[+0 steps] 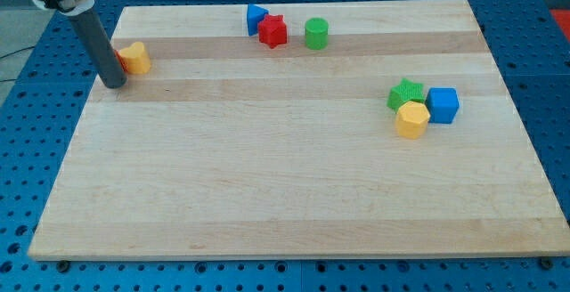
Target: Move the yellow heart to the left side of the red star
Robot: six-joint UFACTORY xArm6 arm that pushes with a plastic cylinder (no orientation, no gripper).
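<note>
Pale wooden surface (294,176) lies over a blue perforated bench. My tip (116,85) rests at its far left, just left of a yellow heart block (135,58) with a red block (121,60) tucked between them. No claw shows, only a dark rod. Far centre sits the red star block (273,31), touching a blue block (256,19); a green cylinder (316,33) stands near its right.

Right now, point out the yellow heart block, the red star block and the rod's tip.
yellow heart block (136,57): camera view, its top face.
red star block (273,30): camera view, centre of its top.
my tip (116,85): camera view, rod's very end, left of the heart.
</note>
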